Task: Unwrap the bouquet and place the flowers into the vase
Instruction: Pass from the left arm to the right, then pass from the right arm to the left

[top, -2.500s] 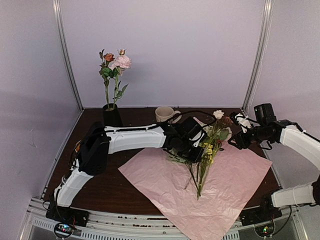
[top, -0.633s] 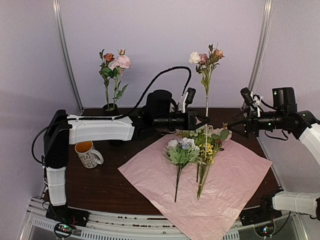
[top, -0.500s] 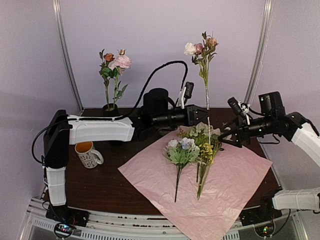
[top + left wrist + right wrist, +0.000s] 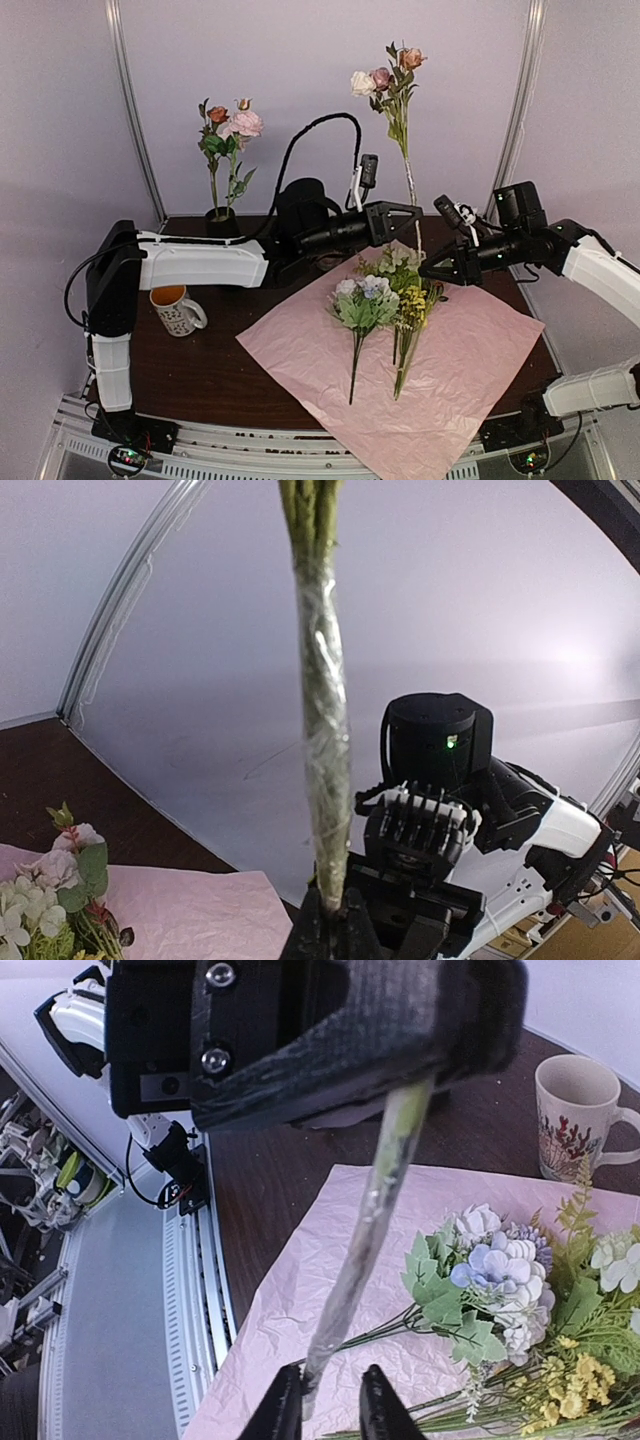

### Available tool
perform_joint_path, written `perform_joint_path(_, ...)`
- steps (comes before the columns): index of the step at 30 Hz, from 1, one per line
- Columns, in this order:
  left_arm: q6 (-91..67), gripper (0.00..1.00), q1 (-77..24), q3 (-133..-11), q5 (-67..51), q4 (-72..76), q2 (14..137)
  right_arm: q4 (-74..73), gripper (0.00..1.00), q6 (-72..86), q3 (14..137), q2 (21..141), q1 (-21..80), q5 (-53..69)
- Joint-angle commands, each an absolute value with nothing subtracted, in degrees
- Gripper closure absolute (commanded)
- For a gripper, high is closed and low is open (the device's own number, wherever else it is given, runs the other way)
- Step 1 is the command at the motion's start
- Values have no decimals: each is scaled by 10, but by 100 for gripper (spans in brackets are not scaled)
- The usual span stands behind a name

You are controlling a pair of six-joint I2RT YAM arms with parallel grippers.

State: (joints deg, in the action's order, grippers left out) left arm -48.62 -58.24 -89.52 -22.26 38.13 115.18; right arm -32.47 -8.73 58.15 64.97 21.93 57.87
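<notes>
Raised higher, left tool [image 4: 409,213] pinches the stem [image 4: 405,168] while right tool [image 4: 428,272] flanks its foot for handover, clamped or not unclear.

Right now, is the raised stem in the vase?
No, left jaws hold the stem upright over the paper, apart from the vase.

No readable text
We find no words, numbers or brand marks; the near-left mug [image 4: 178,310] shows only a small pattern.

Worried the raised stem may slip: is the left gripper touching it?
Touching. The left wrist view shows the stem pinched between the shut fingers of the left gripper.
</notes>
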Motion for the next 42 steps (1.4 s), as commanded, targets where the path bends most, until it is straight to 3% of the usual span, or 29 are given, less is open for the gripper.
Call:
perform_joint_path(1,-489,100,-584,-889,-226,435,1132,-296,88,-74,582,651,227,607)
perform_joint_path(5,-480,100,-584,-882,-222,434,1129,-280,100,-62,568,644,229,627)
perform_joint_path(7,-475,100,-584,-881,-221,432,1127,-273,100,-58,562,639,229,627)
perform_joint_path(12,-455,73,-584,-887,-221,412,1122,-280,100,-71,550,632,229,622)
perform_joint_path(16,-435,64,-582,-898,-219,388,1117,-294,100,-87,540,626,229,607)
perform_joint_path(29,-369,66,-564,-936,-212,323,1091,-316,100,-114,530,635,230,581)
perform_joint_path(39,-341,74,-556,-952,-207,291,1083,-321,100,-122,532,647,233,573)
perform_joint_path(42,-339,81,-554,-960,-213,284,1087,-323,100,-126,532,647,234,571)
